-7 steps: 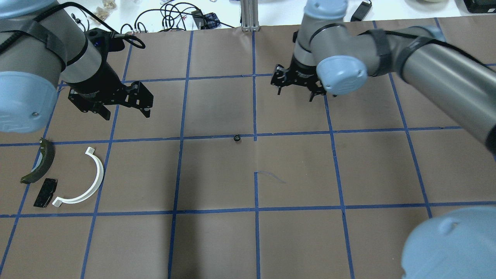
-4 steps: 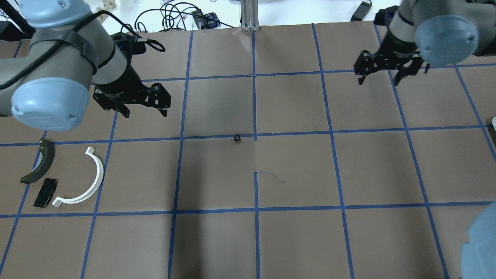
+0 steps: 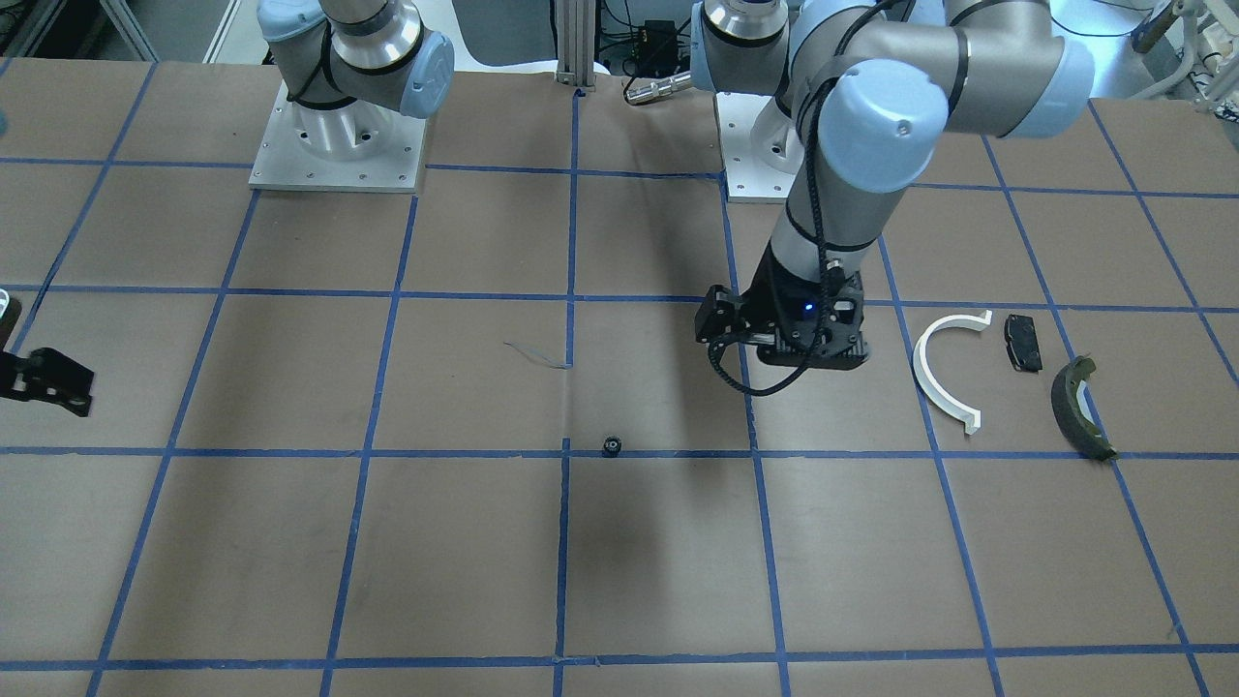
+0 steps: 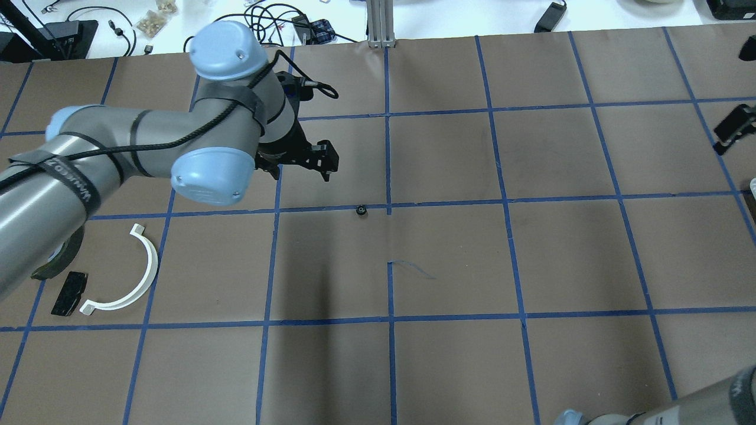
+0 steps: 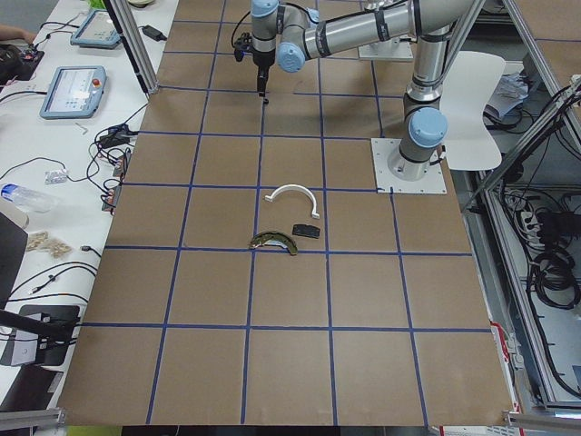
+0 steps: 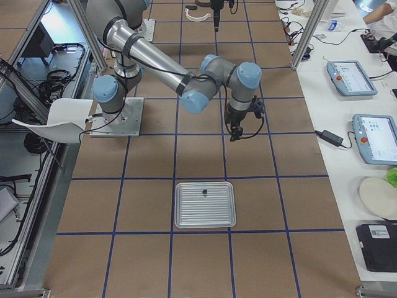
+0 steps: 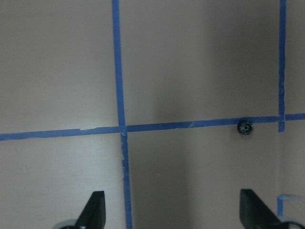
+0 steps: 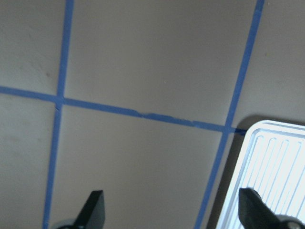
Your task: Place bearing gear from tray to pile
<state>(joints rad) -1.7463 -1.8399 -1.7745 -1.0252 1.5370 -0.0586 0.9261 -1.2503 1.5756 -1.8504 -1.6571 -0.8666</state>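
Observation:
A small black toothed bearing gear (image 4: 361,211) lies on the brown table paper on a blue tape line near the middle; it also shows in the front view (image 3: 611,446) and the left wrist view (image 7: 245,128). My left gripper (image 4: 300,171) is open and empty, hovering behind and left of the gear; its fingertips (image 7: 95,210) are spread wide. The pile lies at the left: a white half-ring arc (image 4: 139,277), a flat black pad (image 4: 69,293) and a dark shoe (image 4: 56,260), partly hidden by my left arm. My right gripper (image 8: 171,210) is open and empty beside the tray (image 8: 271,176).
The ribbed metal tray (image 6: 180,214) lies toward the table's right end with one small dark part (image 6: 204,192) on it. My right gripper shows at the overhead view's right edge (image 4: 729,130). Cables and monitors lie beyond the far table edge.
My left arm has swung right toward the gear on the table. My right arm has moved away to the right, out toward the tray. The gear and pile have not moved.

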